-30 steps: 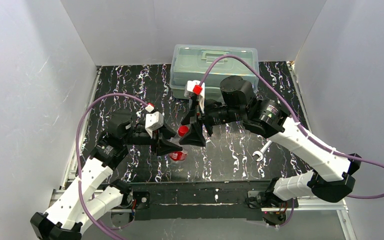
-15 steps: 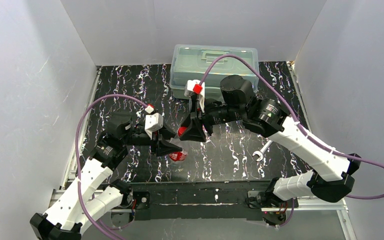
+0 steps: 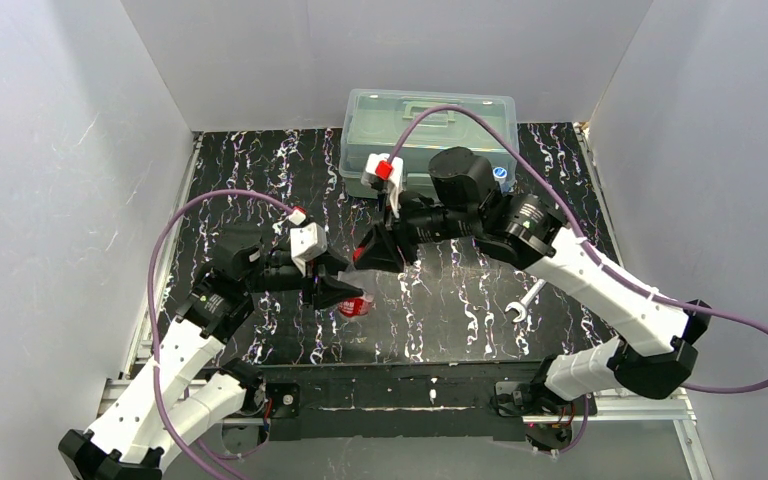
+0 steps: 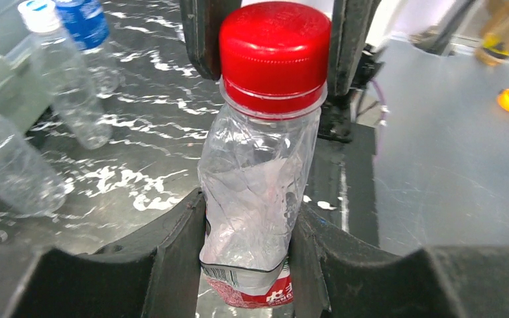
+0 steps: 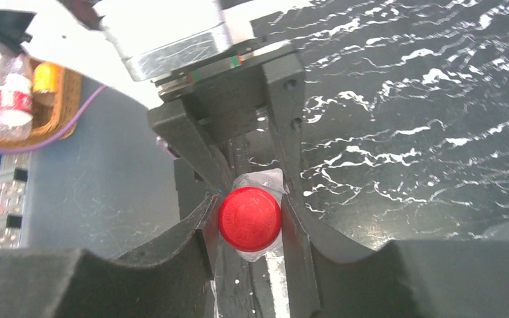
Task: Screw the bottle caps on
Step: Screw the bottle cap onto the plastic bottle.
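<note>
The red cap (image 5: 250, 219) sits on the neck of the red-labelled bottle (image 4: 255, 199), pinched between the right jaws, while the left jaws clamp the crumpled body just below them. A clean turn likely needs the cap square to the neck and a firm, non-crushing hold; other bottles (image 4: 73, 93) rest on the desk (image 4: 139, 172) beyond the left jaws.

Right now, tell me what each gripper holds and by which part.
Left gripper clamps the red-label bottle by its body; right gripper pinches the red cap by its sides.
</note>
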You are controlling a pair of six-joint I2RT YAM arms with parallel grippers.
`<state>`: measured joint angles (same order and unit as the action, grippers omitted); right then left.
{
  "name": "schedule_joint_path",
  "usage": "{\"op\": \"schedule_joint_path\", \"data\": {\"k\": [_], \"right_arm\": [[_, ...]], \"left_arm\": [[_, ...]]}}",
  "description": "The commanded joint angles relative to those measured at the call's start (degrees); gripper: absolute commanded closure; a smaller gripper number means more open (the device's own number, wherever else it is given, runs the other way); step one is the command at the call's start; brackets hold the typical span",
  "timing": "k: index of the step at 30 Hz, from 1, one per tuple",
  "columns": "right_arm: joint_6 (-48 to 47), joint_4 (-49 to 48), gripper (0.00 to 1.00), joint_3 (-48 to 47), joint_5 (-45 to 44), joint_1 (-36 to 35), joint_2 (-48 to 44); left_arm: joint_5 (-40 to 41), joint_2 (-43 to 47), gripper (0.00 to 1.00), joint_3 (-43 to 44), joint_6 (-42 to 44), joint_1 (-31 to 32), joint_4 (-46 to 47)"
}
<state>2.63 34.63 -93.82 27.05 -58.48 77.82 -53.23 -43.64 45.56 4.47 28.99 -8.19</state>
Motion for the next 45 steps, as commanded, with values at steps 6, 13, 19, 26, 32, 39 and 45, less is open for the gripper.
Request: {"op": "schedule_joint_path", "data": {"k": [6,13,19,26,32,39,45], "right_arm": [[15.78,4.31,0.83,-6.67,-19.93,0.03,7.28],[25.35,4.02,0.83,-12.68,-39.26,-2.43,14.09],[23.37,0.61,0.44,-11.94,-41.20,-2.43,8.95],[18.16,-3.86,0.04,-6.46,-39.94,-2.43,0.63],[13.52,-4.75,0.02,-2.61,-36.23,-2.39,-3.49],[3.93,-3.00,0.02,-1.10,-28.36,-0.55,-6.74],[-1.06,-4.78,0.02,1.12,-4.00,5.00,-6.01]], "left_arm": [[31.54,-2.01,1.00,3.84,2.53,-0.25,1.72],[39.59,-4.20,1.00,5.54,3.58,-0.23,0.32],[34.28,-2.80,1.00,4.43,4.21,-0.24,-4.41],[24.73,-2.73,1.00,4.53,4.06,-0.24,-6.28],[18.27,-2.33,1.00,4.98,4.75,-0.19,-7.79],[8.49,-2.43,1.00,5.33,4.88,-0.93,-9.73],[-1.64,-3.63,1.00,4.79,1.66,-2.00,-7.46]]}}
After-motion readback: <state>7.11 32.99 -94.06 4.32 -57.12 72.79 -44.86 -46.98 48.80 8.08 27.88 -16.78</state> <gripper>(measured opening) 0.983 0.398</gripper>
